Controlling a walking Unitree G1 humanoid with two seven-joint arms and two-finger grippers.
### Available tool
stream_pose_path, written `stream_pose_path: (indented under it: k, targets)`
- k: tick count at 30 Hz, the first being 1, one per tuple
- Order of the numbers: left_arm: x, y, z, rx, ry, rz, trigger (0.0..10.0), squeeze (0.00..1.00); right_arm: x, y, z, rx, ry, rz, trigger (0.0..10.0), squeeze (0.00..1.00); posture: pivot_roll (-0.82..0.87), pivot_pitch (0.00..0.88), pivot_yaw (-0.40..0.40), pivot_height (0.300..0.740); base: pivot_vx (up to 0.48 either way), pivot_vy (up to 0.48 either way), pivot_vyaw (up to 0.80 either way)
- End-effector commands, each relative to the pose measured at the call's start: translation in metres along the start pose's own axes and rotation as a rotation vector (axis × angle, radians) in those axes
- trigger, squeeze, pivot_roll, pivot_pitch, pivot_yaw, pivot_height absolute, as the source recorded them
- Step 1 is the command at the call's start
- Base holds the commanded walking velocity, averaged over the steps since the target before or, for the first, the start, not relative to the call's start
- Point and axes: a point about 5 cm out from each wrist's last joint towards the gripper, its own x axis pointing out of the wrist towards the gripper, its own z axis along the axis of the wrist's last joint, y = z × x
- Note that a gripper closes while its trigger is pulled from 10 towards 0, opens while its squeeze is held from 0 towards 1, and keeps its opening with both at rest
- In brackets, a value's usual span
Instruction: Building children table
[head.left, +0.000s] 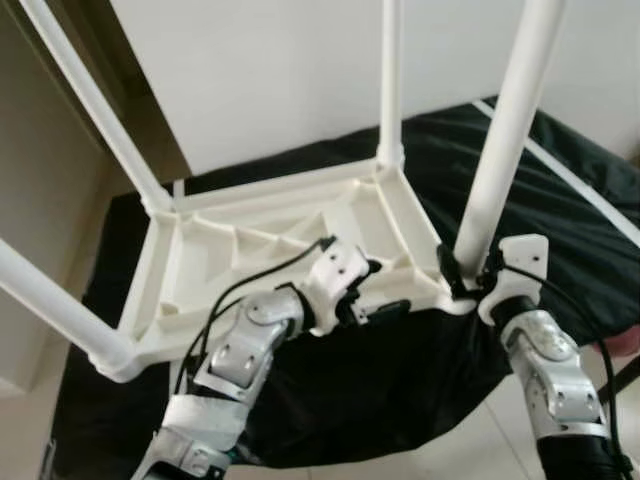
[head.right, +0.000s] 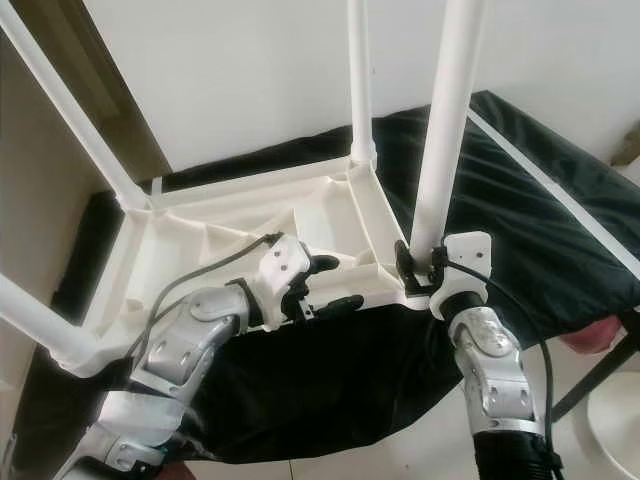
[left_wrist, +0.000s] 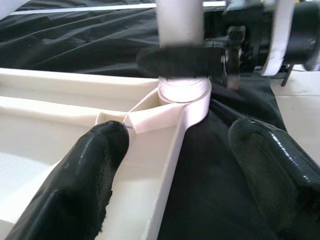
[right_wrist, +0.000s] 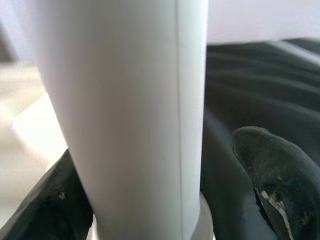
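Left eye view shows the table (head.left: 290, 240) upside down on a black cloth (head.left: 560, 200), all four legs standing in its corners. The right gripper (head.left: 468, 272) is open around the near-right leg (head.left: 505, 130) at its socket. The left gripper (head.left: 368, 290) is open across the table's near rim. I judge the legs mostly fitted; turning the table upright remains. Beyond the table is a white wall (head.left: 280, 70), below the cloth a tiled floor (head.left: 480, 440).
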Motion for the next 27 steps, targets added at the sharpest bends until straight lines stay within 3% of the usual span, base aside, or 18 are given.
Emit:
stream_pose_path:
  k: [1,10,11,14,15,17,18,20,27]
  targets:
    - [0.0,-0.002,-0.001,0.003,0.001,-0.029,10.0,0.0,0.007,0.005,-0.001,-0.002,-0.001,0.1,10.0,0.0,-0.08,0.0,0.15,0.74,0.0,0.0,0.0]
    - [0.004,-0.001,-0.001,0.0,-0.01,-0.018,10.0,0.0,0.023,0.008,0.004,-0.061,0.019,0.286,9.8,0.0,-0.09,0.0,0.121,0.74,0.0,0.0,0.0]
    - [0.004,-0.002,-0.001,-0.002,-0.013,-0.017,10.0,0.0,0.025,0.008,0.004,-0.063,0.021,0.299,8.8,0.0,-0.08,0.0,0.119,0.74,0.0,0.0,0.0]
    - [0.005,-0.003,-0.001,-0.003,-0.015,-0.017,10.0,0.0,0.027,0.007,0.005,-0.073,0.018,0.312,8.1,0.0,-0.08,0.0,0.116,0.74,0.0,0.0,0.0]
    - [0.005,-0.003,-0.001,-0.004,-0.016,-0.016,10.0,0.0,0.028,0.007,0.006,-0.082,0.018,0.325,4.3,0.0,-0.08,0.0,0.113,0.74,0.0,0.0,0.0]
    - [0.005,-0.004,-0.001,-0.005,-0.016,-0.016,10.0,0.0,0.029,0.006,0.007,-0.093,0.018,0.331,4.3,0.0,-0.08,0.0,0.112,0.74,0.0,0.0,0.0]
    - [0.005,-0.004,-0.002,-0.005,-0.015,-0.013,10.0,0.0,0.029,0.003,0.005,-0.108,0.026,0.336,0.5,0.0,-0.07,0.0,0.108,0.74,0.0,0.0,0.0]
    - [0.003,-0.003,-0.002,-0.006,-0.013,-0.006,10.0,0.0,0.028,0.0,0.001,-0.124,0.04,0.34,0.0,0.0,-0.07,0.0,0.106,0.74,0.0,0.0,0.0]
    - [0.001,-0.003,-0.004,-0.007,-0.01,-0.002,10.0,0.0,0.023,0.001,-0.01,-0.118,0.065,0.356,0.0,0.0,-0.06,0.0,0.104,0.74,0.0,0.0,0.0]
